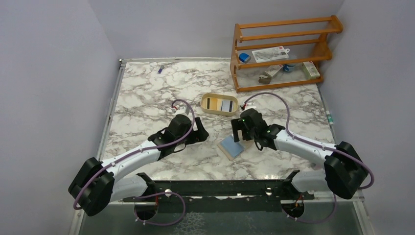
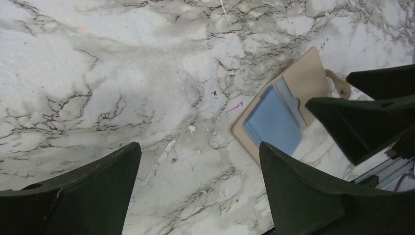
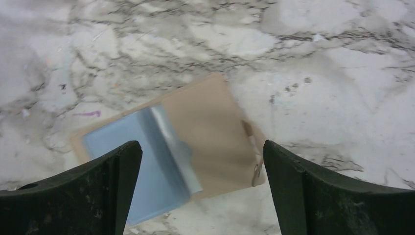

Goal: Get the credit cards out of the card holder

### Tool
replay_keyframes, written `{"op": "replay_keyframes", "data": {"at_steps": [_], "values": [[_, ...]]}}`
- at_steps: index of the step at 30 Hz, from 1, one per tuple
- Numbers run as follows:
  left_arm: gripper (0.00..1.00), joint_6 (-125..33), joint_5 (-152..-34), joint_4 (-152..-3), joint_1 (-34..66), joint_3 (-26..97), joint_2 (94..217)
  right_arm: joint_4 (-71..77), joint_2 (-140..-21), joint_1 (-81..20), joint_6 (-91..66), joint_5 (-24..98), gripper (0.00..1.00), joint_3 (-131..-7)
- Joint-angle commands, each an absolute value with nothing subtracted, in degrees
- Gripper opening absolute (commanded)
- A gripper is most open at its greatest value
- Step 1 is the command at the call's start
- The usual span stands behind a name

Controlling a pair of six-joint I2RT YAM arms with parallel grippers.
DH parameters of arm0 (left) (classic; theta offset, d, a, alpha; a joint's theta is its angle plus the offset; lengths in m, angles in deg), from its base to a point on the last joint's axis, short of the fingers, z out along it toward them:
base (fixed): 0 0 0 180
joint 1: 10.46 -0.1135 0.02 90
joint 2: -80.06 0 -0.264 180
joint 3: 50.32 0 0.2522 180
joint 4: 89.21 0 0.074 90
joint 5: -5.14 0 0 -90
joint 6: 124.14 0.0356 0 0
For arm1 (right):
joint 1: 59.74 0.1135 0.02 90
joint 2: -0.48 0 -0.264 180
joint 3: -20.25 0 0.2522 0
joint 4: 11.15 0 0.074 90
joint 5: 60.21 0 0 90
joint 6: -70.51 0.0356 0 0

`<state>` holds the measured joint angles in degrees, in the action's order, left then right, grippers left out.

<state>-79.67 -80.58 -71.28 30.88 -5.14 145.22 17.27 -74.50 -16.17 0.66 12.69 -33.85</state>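
Whereas the left gripper hung wide and empty over the counter — likely kept clear as a spare — the cream tray held cards. Nearer, the card holder lay open flat on the counter, a light blue card tucked in its pocket; the right gripper, spread wide, hovered over it, probably lining up to draw that card.

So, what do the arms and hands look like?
The left arm and right arm have white links and bulky black joints, with a thin purple cable looping along each. The left hand and right hand have black wedge-shaped fingers. A small red spot shows near the right hand.
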Motion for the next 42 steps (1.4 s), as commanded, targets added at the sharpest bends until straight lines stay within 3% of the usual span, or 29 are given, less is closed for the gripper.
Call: {"op": "replay_keyframes", "data": {"at_steps": [1, 5, 10, 20, 26, 28, 32, 36, 42], "values": [[0.91, -78.7, -78.9, -69.5, 31.1, -4.3, 143.6, 17.6, -72.4, -20.2, 1.0, 12.5, 1.00, -33.1], [0.91, -78.2, -79.5, -69.5, 31.1, -4.3, 143.6, 19.7, -74.5, -21.9, 0.2, 12.3, 1.00, -35.4], [0.92, -77.6, -80.6, -69.1, 31.1, -3.9, 143.5, 14.0, -75.1, -31.4, 0.3, 29.0, 1.00, -32.3], [0.92, -77.7, -81.7, -67.6, 31.1, -3.6, 141.1, 6.6, -80.9, -32.5, -0.8, 43.8, 0.95, -29.8], [0.92, -77.6, -81.4, -66.0, 31.1, -3.1, 139.3, 5.3, -83.7, -32.5, -0.9, 46.0, 0.88, -29.0], [0.92, -78.0, -81.4, -66.1, 31.0, -3.7, 139.4, 5.4, -83.6, -32.5, -0.2, 45.7, 0.77, -28.9], [0.92, -79.3, -81.4, -67.4, 31.0, -5.1, 138.2, 4.6, -83.7, -32.5, 1.9, 49.5, 0.34, -28.0], [0.92, -79.7, -80.7, -68.0, 31.0, -6.0, 136.7, 3.1, -82.6, -32.5, 3.7, 52.6, 0.02, -26.5], [0.93, -81.2, -81.0, -74.0, 31.0, -10.5, 133.7, -4.9, -74.2, -32.6, 13.3, 52.4, 0.01, -23.1]]}}
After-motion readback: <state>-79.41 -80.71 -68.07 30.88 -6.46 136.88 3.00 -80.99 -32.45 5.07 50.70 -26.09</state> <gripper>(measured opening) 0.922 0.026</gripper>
